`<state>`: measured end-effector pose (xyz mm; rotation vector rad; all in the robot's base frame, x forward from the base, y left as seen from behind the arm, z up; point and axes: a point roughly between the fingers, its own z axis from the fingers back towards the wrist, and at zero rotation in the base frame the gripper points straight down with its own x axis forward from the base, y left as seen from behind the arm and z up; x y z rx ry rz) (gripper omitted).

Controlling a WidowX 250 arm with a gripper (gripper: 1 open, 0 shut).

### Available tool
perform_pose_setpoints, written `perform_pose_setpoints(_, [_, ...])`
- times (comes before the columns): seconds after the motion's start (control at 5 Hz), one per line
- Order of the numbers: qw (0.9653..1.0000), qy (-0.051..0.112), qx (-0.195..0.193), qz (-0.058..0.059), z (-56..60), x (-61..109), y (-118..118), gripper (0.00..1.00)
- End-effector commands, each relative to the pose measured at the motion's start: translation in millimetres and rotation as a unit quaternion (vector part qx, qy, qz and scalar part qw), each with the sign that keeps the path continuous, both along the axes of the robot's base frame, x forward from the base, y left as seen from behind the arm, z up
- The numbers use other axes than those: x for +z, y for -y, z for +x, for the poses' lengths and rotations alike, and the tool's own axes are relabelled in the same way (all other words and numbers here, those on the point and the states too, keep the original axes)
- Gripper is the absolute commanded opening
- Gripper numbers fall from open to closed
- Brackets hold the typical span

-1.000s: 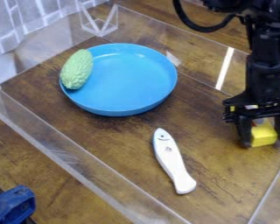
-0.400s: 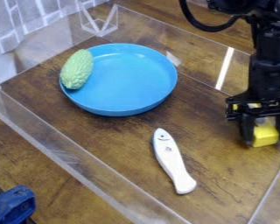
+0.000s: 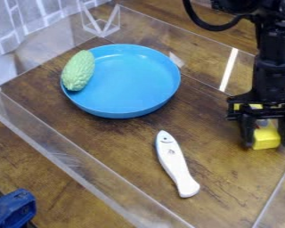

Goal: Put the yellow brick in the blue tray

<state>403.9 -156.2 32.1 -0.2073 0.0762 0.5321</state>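
The wooden bench (image 3: 61, 134) carries the blue tray (image 3: 127, 85), a round, shallow, glossy plastic dish at upper centre. At right of frame, the black pincer (image 3: 262, 132) points down, clenched around the yellow brick (image 3: 266, 138), a small rectangular block. The pincer and brick have shifted only slightly over the last second; the lift has not begun.

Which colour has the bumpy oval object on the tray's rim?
Green; the camera view shows it.
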Motion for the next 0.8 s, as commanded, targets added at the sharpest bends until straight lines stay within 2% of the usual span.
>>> perform_pose_setpoints(0.0, [0.9979, 0.064, -0.004, -0.008, 27.3, 38.3, -15.4, 0.0])
perform_pose_setpoints(0.4, [0.9973, 0.067, -0.028, 0.001, 41.0, 29.5, -26.7, 0.0])
perform_pose_setpoints(0.6, [0.9961, 0.068, -0.057, 0.006, 37.0, 30.9, -26.0, 0.0])
